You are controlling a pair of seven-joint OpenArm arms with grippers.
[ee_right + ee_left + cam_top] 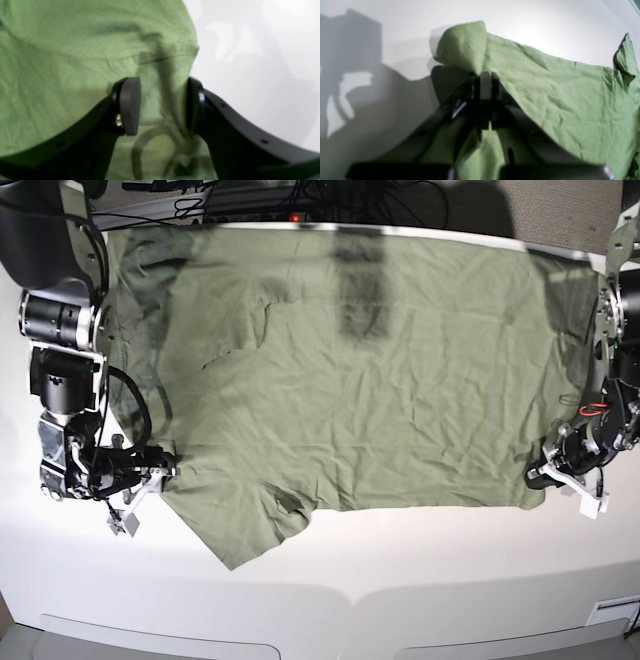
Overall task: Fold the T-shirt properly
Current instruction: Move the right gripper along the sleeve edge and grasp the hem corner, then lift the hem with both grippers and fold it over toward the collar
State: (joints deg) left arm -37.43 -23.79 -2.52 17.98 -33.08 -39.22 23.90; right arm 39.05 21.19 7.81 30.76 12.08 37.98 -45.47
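The sage-green T-shirt lies spread flat and wrinkled across the white table, its sleeves toward the base view's left. At the shirt's lower right corner my left gripper is shut on the fabric. The left wrist view shows its jaws pinched together on a fold of the T-shirt. At the near left edge by the sleeve, my right gripper stands open. In the right wrist view its pads straddle a ridge of the T-shirt, with a gap only on the left side.
Cables and dark equipment run along the table's far edge. The right arm's body stands along the left side and the left arm's body along the right. Bare table lies in front of the shirt.
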